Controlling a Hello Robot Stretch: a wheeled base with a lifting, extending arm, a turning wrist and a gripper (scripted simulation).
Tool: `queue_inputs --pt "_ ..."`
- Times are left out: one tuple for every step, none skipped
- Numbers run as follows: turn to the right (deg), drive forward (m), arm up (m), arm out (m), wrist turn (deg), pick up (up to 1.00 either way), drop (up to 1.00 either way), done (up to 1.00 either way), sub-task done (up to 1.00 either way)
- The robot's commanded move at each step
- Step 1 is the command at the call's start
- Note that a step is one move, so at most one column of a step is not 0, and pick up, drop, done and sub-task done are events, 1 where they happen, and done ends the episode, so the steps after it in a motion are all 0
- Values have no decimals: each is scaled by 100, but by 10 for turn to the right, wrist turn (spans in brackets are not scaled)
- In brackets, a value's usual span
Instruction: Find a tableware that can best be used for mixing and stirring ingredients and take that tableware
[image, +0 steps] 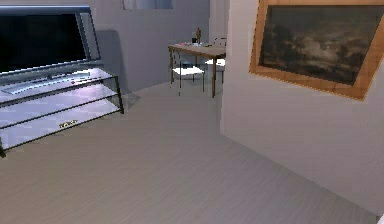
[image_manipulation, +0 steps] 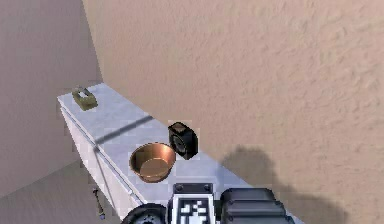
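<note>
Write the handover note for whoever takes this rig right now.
The gripper is a dark body at the arm side view's bottom edge. Its far end cannot be made out, so I cannot tell whether it holds anything.
Things: the copper-coloured bowl stands upright on the white counter. A small dark object stands close beside it, on the wall side. A small tan item lies at the counter's far end.
Done: the bowl is found.
Left: grasp the bowl and lift it clear of the counter.
</note>
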Motion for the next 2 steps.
queue_inputs --pt "0 0 0 30 0 0 0 0 0" --pt "0 0 0 0 450 0 0 0 0"
